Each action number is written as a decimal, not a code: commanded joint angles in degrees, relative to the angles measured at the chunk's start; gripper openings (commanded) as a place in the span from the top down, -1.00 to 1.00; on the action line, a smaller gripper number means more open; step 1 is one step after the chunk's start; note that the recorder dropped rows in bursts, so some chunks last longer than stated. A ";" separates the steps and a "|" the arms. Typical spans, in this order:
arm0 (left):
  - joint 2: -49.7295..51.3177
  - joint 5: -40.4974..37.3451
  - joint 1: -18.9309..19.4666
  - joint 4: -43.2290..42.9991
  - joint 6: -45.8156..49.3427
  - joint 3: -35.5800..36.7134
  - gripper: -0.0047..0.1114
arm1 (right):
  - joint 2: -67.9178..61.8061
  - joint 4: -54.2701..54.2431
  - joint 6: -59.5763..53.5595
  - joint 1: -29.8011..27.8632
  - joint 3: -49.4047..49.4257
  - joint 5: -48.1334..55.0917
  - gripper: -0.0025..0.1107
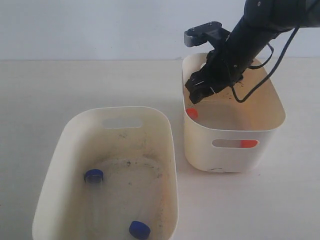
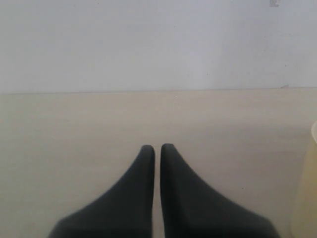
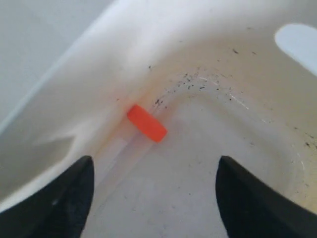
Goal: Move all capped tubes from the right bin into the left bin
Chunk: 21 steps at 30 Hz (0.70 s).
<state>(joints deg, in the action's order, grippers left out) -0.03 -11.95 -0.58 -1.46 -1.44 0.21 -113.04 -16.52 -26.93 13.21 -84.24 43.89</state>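
Orange-capped tube [image 3: 146, 122]: probably light, stiff, slick clear plastic; best gripped mid-body, across its width. Right claw [image 3: 154, 166]: wide open, empty.

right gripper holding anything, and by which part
Nothing: the right gripper stands open and empty in the right bin, above an orange-capped tube lying against its wall.

Beige table [image 1: 50, 85] meets a plain white wall [image 1: 100, 25]

- Exterior view: high, angled down over the left bin [image 1: 150, 131] and right bin [image 1: 200, 145].
- Left wrist view: low, level across the table [image 2: 148, 119] toward a wall [image 2: 148, 44].
- Right wrist view: close inside the right bin; the exterior view shares its orange cap [image 3: 146, 122].
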 commanded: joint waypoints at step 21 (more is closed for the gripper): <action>0.03 0.35 0.02 0.36 -0.54 -0.21 0.84 | 0.38 -4.07 22.06 -0.01 7.20 -2.84 0.17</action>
<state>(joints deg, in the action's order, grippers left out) -0.03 -11.95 -0.58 -1.46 -1.44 0.21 -113.04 -17.97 -5.42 13.21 -77.99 42.82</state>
